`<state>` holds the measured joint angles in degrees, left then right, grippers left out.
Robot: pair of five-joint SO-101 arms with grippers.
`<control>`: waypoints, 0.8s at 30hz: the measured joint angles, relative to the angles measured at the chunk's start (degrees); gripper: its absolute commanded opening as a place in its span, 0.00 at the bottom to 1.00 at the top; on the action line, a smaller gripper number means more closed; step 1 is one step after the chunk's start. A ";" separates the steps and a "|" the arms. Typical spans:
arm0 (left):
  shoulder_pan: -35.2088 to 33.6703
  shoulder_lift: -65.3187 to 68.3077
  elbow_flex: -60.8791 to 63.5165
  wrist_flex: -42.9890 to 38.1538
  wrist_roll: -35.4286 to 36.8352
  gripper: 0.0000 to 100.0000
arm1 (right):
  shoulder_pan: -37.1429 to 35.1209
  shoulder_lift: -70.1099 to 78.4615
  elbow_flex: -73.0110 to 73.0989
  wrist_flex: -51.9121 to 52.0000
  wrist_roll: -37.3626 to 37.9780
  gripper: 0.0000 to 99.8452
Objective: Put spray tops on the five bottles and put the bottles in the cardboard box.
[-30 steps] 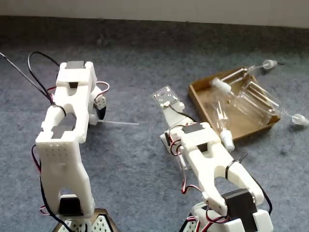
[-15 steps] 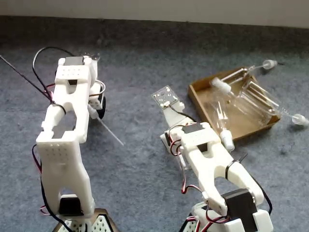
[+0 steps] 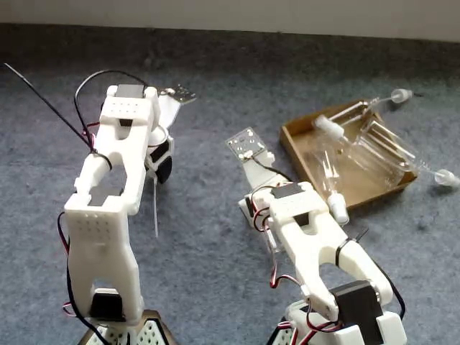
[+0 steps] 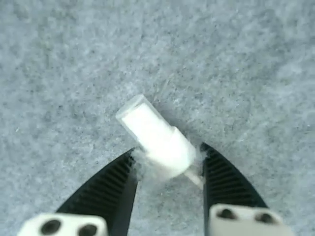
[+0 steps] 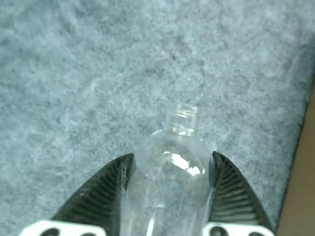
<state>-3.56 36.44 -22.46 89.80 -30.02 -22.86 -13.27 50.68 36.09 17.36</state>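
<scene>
Left gripper (image 4: pixel 167 153) opening around spray top (image 4: pixel 156 140) between jaws, head poking past fingertips. Right gripper (image 5: pixel 171 160) clamped round bottle (image 5: pixel 170 189), open neck jutting beyond tips.

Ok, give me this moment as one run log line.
left gripper: opening around spray top | right gripper: shut on uncapped bottle | cardboard box: holds capped bottles | step: top not yet on bottle
</scene>
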 measured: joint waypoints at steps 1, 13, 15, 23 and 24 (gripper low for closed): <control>0.00 0.00 0.00 0.00 -0.09 0.32 | 0.00 0.00 0.00 0.00 0.00 0.12; 0.00 0.00 0.00 0.00 13.89 0.21 | 0.00 0.00 0.00 0.00 0.00 0.12; 0.00 0.00 0.00 0.00 16.88 0.19 | 0.00 0.00 0.00 0.00 0.00 0.12; 0.00 0.00 0.00 0.00 29.27 0.12 | 0.00 0.00 0.00 0.00 0.00 0.12; 0.00 0.00 0.00 0.00 30.15 0.11 | 0.00 0.00 0.00 0.00 0.00 0.12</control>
<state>-3.56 36.44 -22.46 89.80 0.13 -22.86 -13.27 50.68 36.09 17.36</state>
